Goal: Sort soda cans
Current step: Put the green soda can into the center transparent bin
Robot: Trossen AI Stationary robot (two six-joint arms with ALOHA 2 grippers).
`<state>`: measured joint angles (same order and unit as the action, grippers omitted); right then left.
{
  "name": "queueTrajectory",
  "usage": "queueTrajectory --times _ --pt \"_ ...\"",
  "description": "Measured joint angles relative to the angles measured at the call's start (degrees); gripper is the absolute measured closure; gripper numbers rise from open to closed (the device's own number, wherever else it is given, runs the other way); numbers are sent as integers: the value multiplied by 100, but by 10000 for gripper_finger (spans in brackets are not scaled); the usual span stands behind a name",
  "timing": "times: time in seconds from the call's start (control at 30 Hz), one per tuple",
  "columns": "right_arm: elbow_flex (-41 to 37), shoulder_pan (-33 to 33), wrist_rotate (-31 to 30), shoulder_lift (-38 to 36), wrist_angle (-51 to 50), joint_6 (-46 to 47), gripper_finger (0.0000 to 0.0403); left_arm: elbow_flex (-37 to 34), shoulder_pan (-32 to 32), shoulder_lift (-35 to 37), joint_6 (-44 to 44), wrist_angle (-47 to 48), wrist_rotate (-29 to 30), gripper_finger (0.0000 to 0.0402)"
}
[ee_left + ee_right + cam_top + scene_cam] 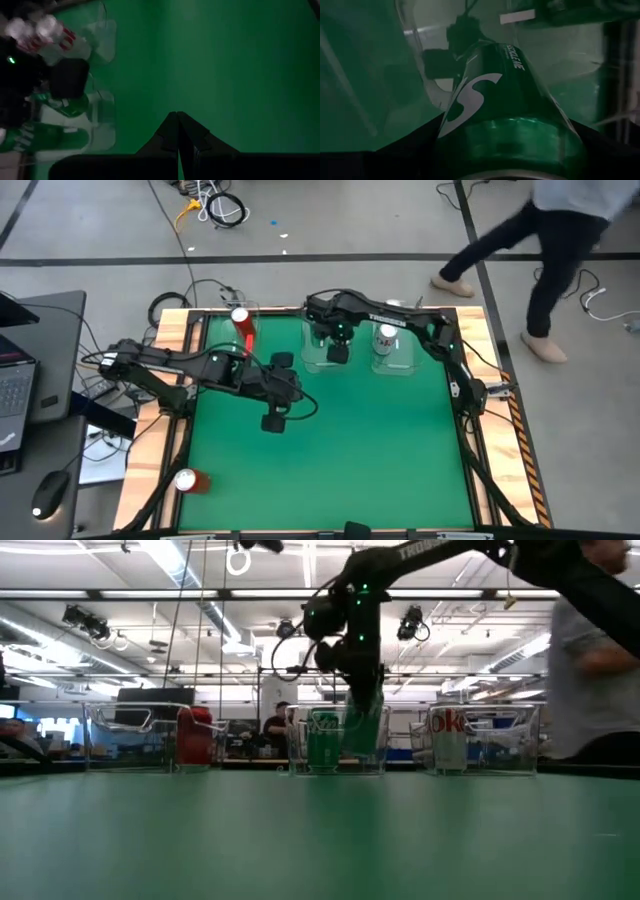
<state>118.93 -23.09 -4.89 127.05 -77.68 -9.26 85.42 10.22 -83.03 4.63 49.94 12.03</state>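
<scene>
My right gripper (338,348) is shut on a green can (495,115) and stands over the middle clear bin (330,358) at the table's far edge. In the low view the held can (364,730) is inside that bin beside a second green can (322,745). A red can (240,326) stands in the left bin. Silver-white cans (450,740) stand in the right bin (395,350). Another red can (188,480) stands upright at the near left corner. My left gripper (272,420) is shut and empty over the green mat; its closed fingertips show in the left wrist view (178,135). My right gripper pinches the green can between its two fingers, one on each side of its round wall (451,131). The fingers come from above, pointing down. The can hangs upright below them (364,715) inside the middle bin; whether its bottom touches the bin floor I cannot tell.
The three clear bins stand in a row along the far edge of the green mat (340,460). A person (545,240) walks past beyond the table's far right corner. A laptop (15,395) and a mouse (48,495) lie on a desk to the left.
</scene>
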Motion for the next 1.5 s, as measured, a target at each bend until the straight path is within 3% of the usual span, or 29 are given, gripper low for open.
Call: queueTrajectory --times 0.37,0.5,0.6,0.67,0.73,0.9,1.07,1.23,1.3,1.5 --pt "15 45 -15 378 -88 -122 99 -1902 46 651 -349 -2119 -479 401" --pt "13 66 -110 389 -96 -146 99 -2380 51 767 -530 -2481 -492 401" --pt "11 72 -144 391 -75 -146 90 -2488 62 776 -642 -2633 -515 401" --pt "9 87 -150 395 -39 -143 44 -2554 68 776 -661 -2641 -525 401" --pt "7 91 -175 402 22 -145 23 -2615 70 770 -663 -2619 -525 401" --pt "4 93 -192 404 232 -358 91 -2636 76 770 -663 -2635 -525 401" --pt "4 118 -194 402 257 -483 94 -2638 77 770 -656 -2631 -525 401" --pt "4 122 -309 404 317 -537 24 -2638 77 768 -639 -2596 -525 401" --pt "0 84 -320 403 334 -531 16 -2638 77 768 -639 -2576 -525 401" --pt "0 2 -275 403 400 -437 95 -2638 77 765 -641 -2482 -524 401"
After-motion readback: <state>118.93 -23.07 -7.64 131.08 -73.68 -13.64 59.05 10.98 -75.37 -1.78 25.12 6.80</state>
